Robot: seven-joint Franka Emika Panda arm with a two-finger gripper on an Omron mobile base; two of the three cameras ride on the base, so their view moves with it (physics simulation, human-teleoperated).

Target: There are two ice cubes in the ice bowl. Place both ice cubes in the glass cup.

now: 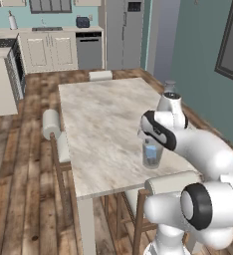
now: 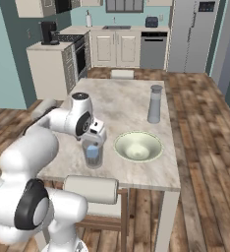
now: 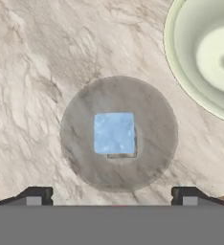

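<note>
Standing upright on the marble table (image 2: 131, 101), the glass cup (image 2: 93, 155) holds a pale blue ice cube (image 3: 114, 133). The gripper (image 3: 111, 195) points straight down above it, fingers spread wide, empty, beside the ice bowl (image 2: 138, 146).

The arm (image 1: 208, 154) is showing as a chain of fat, rounded white shells, glossy and smooth, with black bands ringing the joints. Round grey caps are sitting inside dark collars at the elbow and shoulder. The tool (image 3: 114, 197) is ending in two small dark finger tips (image 3: 35, 196) with pale grey pads.
</note>
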